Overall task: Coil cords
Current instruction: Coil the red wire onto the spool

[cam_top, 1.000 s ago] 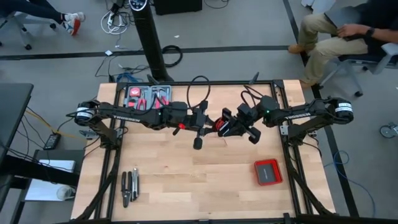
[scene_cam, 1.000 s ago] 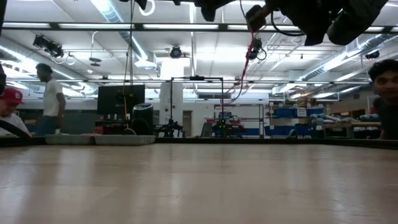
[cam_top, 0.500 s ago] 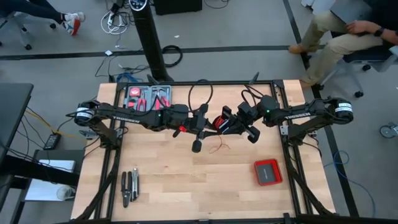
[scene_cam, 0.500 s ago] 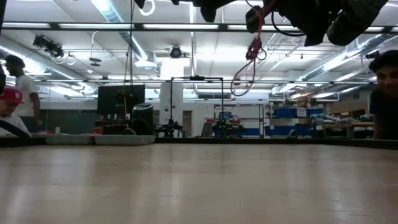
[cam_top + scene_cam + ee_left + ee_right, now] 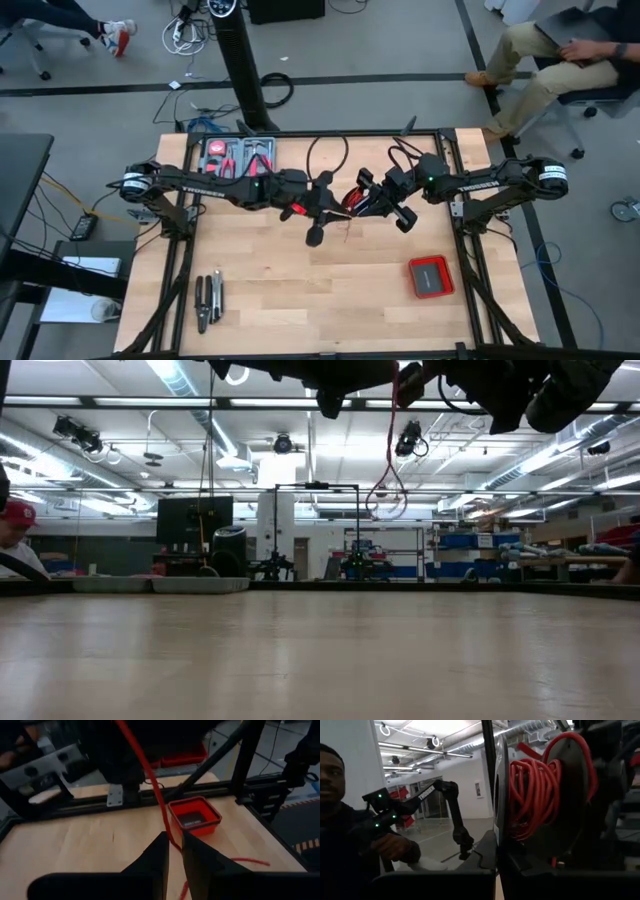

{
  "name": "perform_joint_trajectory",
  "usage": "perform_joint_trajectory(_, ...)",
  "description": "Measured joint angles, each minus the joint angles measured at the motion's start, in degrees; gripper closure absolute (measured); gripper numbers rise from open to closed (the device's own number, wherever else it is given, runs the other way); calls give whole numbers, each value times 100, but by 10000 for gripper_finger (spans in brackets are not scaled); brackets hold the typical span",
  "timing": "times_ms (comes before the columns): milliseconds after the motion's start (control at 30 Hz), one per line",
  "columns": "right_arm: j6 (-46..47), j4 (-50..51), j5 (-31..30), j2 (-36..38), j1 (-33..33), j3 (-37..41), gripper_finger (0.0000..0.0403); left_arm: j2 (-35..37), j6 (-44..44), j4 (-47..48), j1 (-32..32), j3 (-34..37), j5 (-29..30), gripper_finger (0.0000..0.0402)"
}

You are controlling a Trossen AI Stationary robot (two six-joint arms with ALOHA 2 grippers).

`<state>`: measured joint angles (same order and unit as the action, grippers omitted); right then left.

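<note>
Above the middle of the table [image 5: 260, 290], the left gripper [image 5: 173, 851] pinches the red wire [image 5: 150, 780] between nearly closed jaws. The right gripper [image 5: 362, 197], at three o'clock from it, has its jaws pressed together on the black spool [image 5: 565, 795], which carries a red coil. A loose wire loop hangs below them, clear of the tabletop; a red box [image 5: 431, 276] lies toward five o'clock.

Both arms are dark, slim, jointed tubes with pale lettering along them, white-ringed shoulder joints, looping black cables, small green lights, and each claw [image 5: 318, 215] [image 5: 372, 200] ends in blocky black fingers.
</note>
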<state>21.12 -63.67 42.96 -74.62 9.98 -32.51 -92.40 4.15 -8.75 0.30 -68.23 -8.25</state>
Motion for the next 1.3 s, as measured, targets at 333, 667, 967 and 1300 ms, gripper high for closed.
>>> perform_joint_trajectory(333,-198,47,114,-1,26,0,402,7,122,-55,-7,0,-42,345)
perform_joint_trajectory(667,-196,49,120,-1,24,0,401,2,236,-18,-7,0,-673,345)
perform_joint_trajectory(967,-262,108,-38,-9,1,0,401,-73,627,-355,-7,0,-300,345)
perform_joint_trajectory(1300,-218,-43,-56,-3,-57,2,401,-182,614,-228,-60,4,27,346)
